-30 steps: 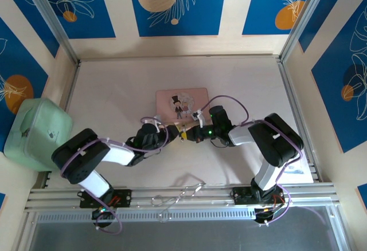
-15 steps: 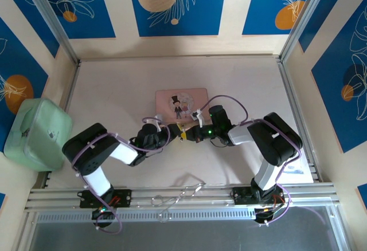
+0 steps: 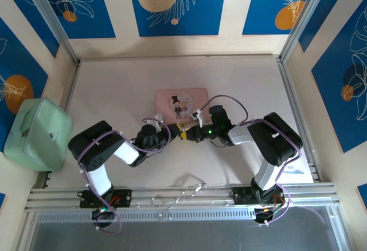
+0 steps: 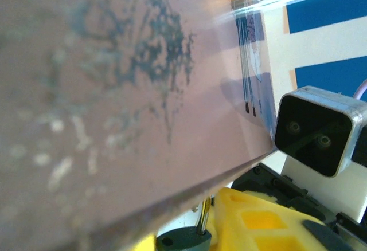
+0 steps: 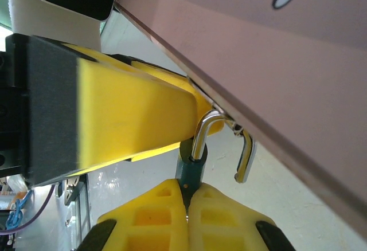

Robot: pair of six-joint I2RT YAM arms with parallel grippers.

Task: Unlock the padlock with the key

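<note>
**Operator:** Anything you can read down there?

**Robot:** The pink tin has a cartoon couple on its lid, a dark-suited figure beside one in pinkish purple. In my left wrist view its pink face carries dark scribbled marks, too blurred to read.

**Operator:** Where is the padlock?

**Robot:** The padlock is at the tin's near edge, where my two arms meet over the counter. My right jaws are pressed together on its dark blue body, which is pinched at the tips of the yellow fingers. The silvery shackle rises toward the tin's edge. One leg sits in the body and the other ends free in the air beside it.

**Operator:** And your left jaws?

**Robot:** Their yellow finger lies just beside the shackle, close under the tin's edge. They stand partly open, but I cannot tell whether they hold anything.

**Operator:** What is in the way?

**Robot:** Mostly the tin, which slants across both wrist views right above the shackle. The right wrist's camera housing faces my left wrist at close range. Well apart from all this, a pale green case sits at the counter's left edge. A bent wire lies on the metal rail by my bases. Blue wall panels with white leaves and orange discs stand around the counter.
</note>
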